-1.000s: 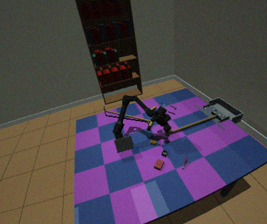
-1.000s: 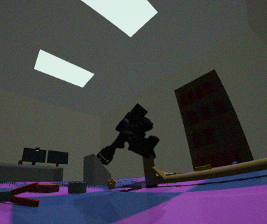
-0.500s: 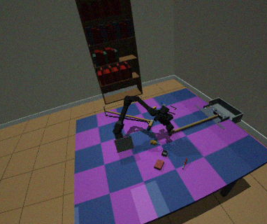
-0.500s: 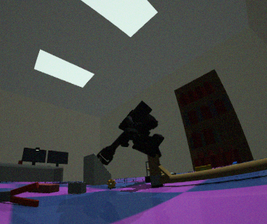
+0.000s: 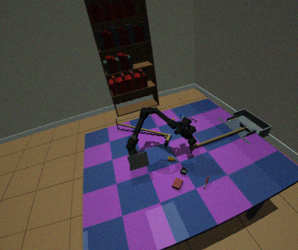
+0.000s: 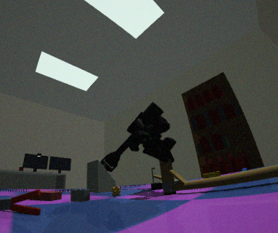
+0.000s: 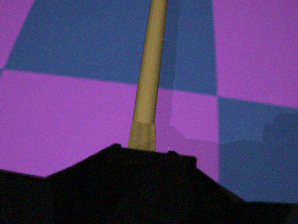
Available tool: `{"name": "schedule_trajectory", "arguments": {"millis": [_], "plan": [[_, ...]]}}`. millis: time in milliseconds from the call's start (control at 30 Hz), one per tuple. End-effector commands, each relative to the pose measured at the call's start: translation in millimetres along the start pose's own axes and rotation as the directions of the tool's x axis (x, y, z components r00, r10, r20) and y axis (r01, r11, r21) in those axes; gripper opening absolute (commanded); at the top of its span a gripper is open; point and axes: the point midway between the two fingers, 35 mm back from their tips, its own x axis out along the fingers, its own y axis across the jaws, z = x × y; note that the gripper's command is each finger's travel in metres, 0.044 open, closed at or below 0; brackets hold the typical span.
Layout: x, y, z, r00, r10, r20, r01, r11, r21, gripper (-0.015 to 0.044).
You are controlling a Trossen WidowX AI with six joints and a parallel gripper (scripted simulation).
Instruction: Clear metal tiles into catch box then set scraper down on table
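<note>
The long scraper [image 5: 221,137] [image 6: 239,177] [image 7: 148,80] has a pale wooden handle that runs out from my gripper [image 5: 193,145] [image 6: 167,160] [image 7: 142,150]. My gripper is shut on the grip block at its near end, low over the table. The scraper's far end reaches over the grey steel plate [image 5: 234,124], beside the catch box [image 5: 264,132] at the table's far right edge. The dark head is small there, and I cannot tell whether it touches the plate. Metal tiles are too small and dark to make out on the plate or in the box.
A second long wooden-handled tool [image 5: 143,130] lies behind the arm. A yellow piece [image 5: 171,158] [image 6: 116,191], a small dark box [image 5: 183,170] [image 6: 80,195], a red block [image 5: 177,183] [image 6: 51,196] and a red pen-like thing [image 5: 206,182] lie nearer the front. A grey panel [image 5: 138,161] stands by the arm's base.
</note>
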Motion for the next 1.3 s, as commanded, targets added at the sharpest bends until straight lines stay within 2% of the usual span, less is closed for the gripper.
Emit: {"name": "schedule_trajectory", "arguments": {"millis": [0, 1267], "plan": [[1.7, 0.2, 10.4, 1.0, -0.004, 0.013, 0.004, 1.0, -0.006, 0.0], [32.2, 2.6, 44.7, 1.0, 0.001, 0.006, -0.001, 1.0, 0.0, 0.0]]}}
